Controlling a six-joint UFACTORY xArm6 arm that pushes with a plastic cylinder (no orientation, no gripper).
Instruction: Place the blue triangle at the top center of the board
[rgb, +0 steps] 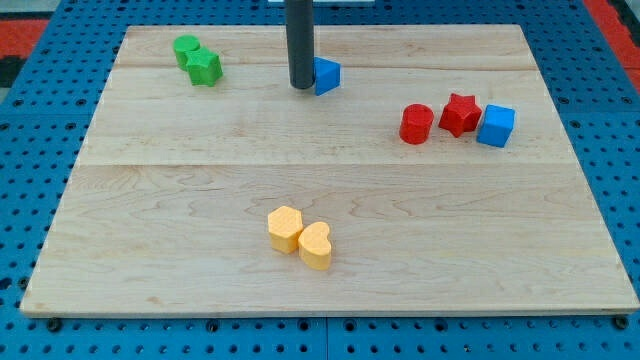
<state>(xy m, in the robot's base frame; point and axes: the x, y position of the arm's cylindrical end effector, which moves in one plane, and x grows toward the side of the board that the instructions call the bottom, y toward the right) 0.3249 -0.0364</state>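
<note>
The blue triangle (327, 75) lies on the wooden board (330, 180) near the view's top centre. My dark rod comes down from the view's top edge, and my tip (301, 86) rests on the board right at the triangle's left side, touching or nearly touching it. The rod hides the triangle's left edge.
A green round block (185, 47) and a green star (206, 67) sit together at the top left. A red cylinder (416, 124), a red star (460, 114) and a blue cube (496, 126) form a row at the right. A yellow hexagon (285, 228) and a yellow heart (316, 245) touch at the lower centre.
</note>
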